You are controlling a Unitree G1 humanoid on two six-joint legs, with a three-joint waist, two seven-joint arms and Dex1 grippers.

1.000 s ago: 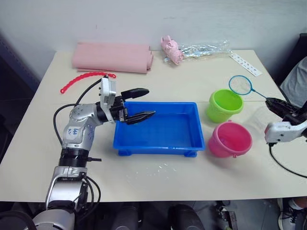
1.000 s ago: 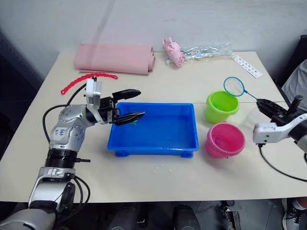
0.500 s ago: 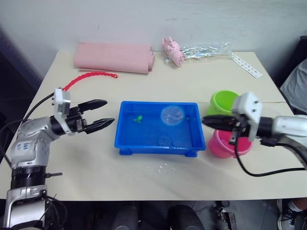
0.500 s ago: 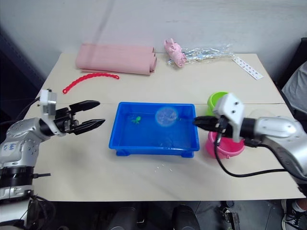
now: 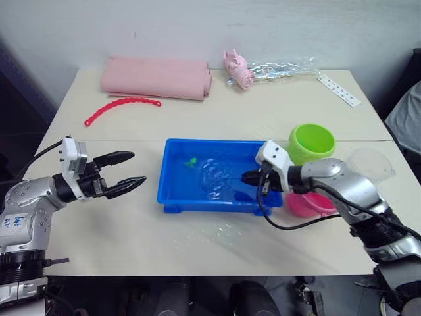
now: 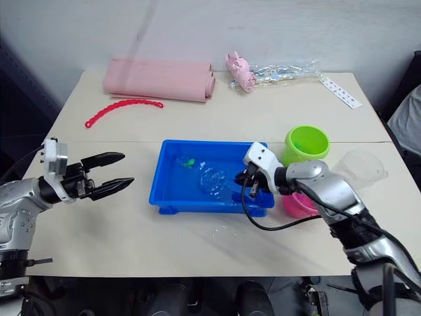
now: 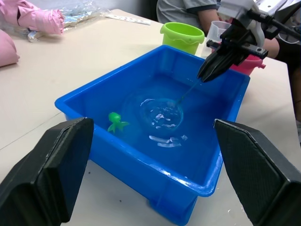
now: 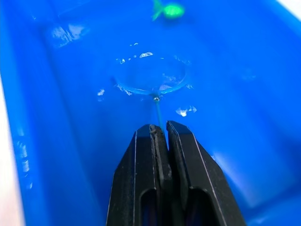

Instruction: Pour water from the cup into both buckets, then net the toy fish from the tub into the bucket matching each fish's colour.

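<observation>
The blue tub (image 5: 217,141) sits mid-table holding water. My right gripper (image 5: 248,178) hangs over its right end, shut on the thin handle of the net. The net's hoop (image 8: 150,75) is dipped in the water near the tub's middle. One green toy fish (image 5: 191,161) floats at the tub's far left, apart from the hoop. The lime green bucket (image 5: 312,142) stands right of the tub. The pink bucket (image 5: 308,205) is just behind my right forearm. The clear cup (image 5: 371,164) stands at the far right. My left gripper (image 5: 138,167) is open and empty, left of the tub.
At the back lie a rolled pink cloth (image 5: 154,78), a red bead chain (image 5: 122,104), a pale pink toy (image 5: 237,69), a crinkled clear wrapper (image 5: 283,66) and a white strip (image 5: 339,89). A person sits at the table's right edge (image 5: 408,112).
My right gripper has swung in from the right with the net and lowered its hoop into the tub's water. My left gripper has drawn back from the tub to its left.
</observation>
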